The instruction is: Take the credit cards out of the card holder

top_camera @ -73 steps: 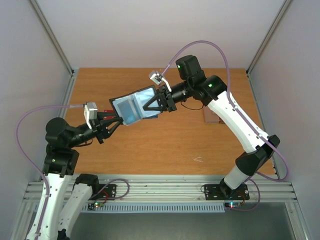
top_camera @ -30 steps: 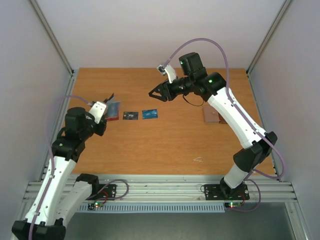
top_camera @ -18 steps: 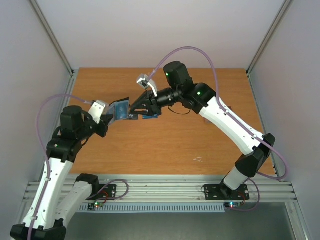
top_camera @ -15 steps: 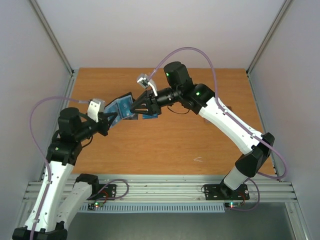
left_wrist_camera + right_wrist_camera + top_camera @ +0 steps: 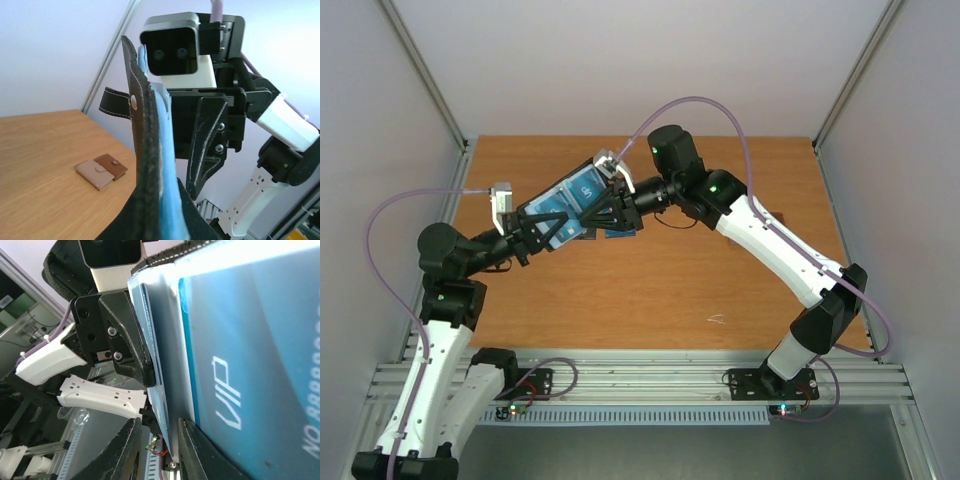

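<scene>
Partly done: one blue card (image 5: 620, 232) out on the surface (image 5: 670, 290). Clamped in left tool (image 5: 535, 230), raised left of centre: card holder (image 5: 560, 205). Straddling its VIP card (image 5: 250, 365): right tool (image 5: 592, 210); pinched or not, cannot tell.

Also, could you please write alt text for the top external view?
Two robot arms meet at an open card holder, blue cards inside, above a wooden table. The left jaws clamp it; the right jaws reach its opposite edge.

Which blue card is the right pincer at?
The VIP-marked blue card in the raised card holder, right at the right pincer; the other blue card lies flat on the table.
</scene>
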Action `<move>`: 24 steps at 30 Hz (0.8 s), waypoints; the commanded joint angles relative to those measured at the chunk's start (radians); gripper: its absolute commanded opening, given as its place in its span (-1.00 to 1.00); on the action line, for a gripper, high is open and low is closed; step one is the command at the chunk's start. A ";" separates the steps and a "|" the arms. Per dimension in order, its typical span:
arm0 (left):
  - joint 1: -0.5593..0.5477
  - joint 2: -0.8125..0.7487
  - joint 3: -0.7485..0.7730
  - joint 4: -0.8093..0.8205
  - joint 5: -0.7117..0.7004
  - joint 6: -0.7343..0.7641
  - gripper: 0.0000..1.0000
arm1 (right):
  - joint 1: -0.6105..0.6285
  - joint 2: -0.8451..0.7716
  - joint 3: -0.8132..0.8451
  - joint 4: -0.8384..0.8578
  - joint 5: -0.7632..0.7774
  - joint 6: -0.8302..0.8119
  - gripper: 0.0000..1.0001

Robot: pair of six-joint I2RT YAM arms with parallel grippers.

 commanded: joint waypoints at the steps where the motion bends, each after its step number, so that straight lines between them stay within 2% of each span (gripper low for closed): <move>1: 0.004 -0.008 0.006 0.173 0.100 -0.054 -1.00 | 0.002 -0.004 0.012 0.024 -0.065 0.006 -0.59; 4: 0.004 -0.005 0.002 0.169 0.089 -0.048 -0.99 | 0.012 0.010 0.025 0.012 -0.088 -0.005 -0.71; 9: 0.002 -0.001 0.000 0.177 0.091 -0.044 -1.00 | 0.030 0.045 0.068 -0.016 -0.113 -0.018 -0.73; 12: 0.002 -0.003 -0.007 0.173 0.080 -0.046 -0.99 | 0.034 0.045 0.075 -0.006 -0.137 -0.023 -0.95; 17: 0.002 -0.008 -0.011 0.147 0.074 -0.040 -0.99 | 0.005 0.015 0.047 0.024 -0.165 -0.026 -0.98; 21: 0.002 -0.015 -0.024 0.122 0.077 -0.040 -0.61 | -0.032 -0.006 0.049 -0.023 -0.145 -0.044 -0.98; 24: 0.002 -0.018 -0.028 0.094 0.077 -0.037 -0.54 | -0.045 -0.010 0.072 -0.092 -0.124 -0.095 -0.98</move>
